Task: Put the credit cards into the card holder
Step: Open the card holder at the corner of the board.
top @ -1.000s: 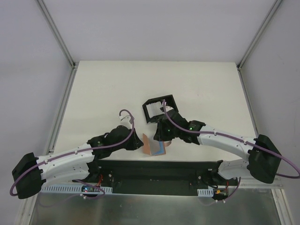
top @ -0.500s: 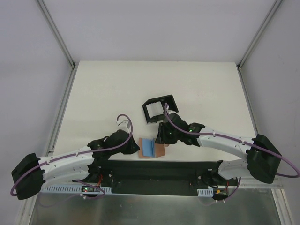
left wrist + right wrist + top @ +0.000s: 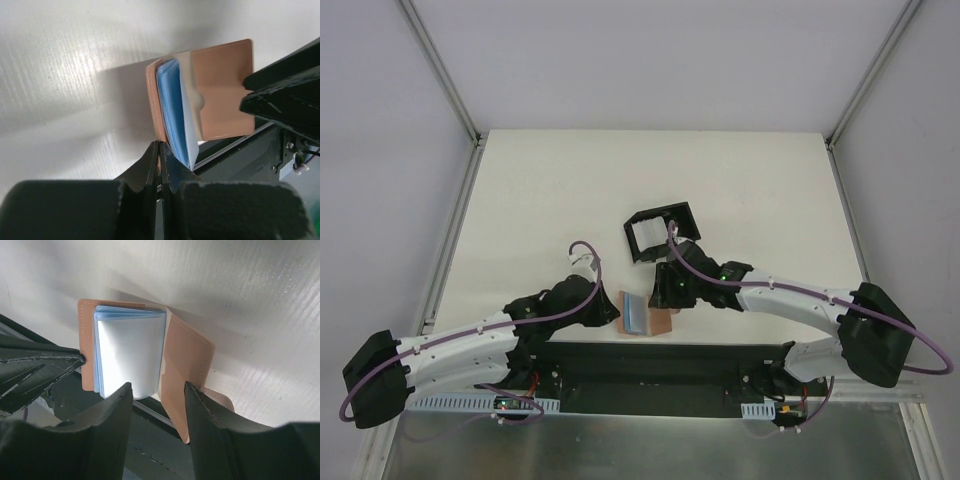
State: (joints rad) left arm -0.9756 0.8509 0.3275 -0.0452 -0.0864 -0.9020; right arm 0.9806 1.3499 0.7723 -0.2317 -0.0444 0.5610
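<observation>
The tan card holder [image 3: 662,321] lies open at the table's near edge, just short of the dark rail. Light blue credit cards [image 3: 636,313] sit stacked inside its left half, a pale one on top [image 3: 130,347]. My left gripper [image 3: 159,146] is shut on the edge of the holder's left flap [image 3: 154,107], with the blue cards [image 3: 172,105] just to the right of its tips. My right gripper [image 3: 157,388] hovers open over the holder, its fingers astride the card stack's edge and the right flap [image 3: 187,365] without touching them.
A black box frame [image 3: 658,235] with white pieces stands just behind the right gripper. The black base rail [image 3: 660,355] runs along the table's near edge, close to the holder. White table [image 3: 540,200] stretches out to the back and left.
The holder, propped up in a V a second ago, now lies flatter with the blue cards inside. My right gripper has opened and let go. The left gripper has kept its grip.
</observation>
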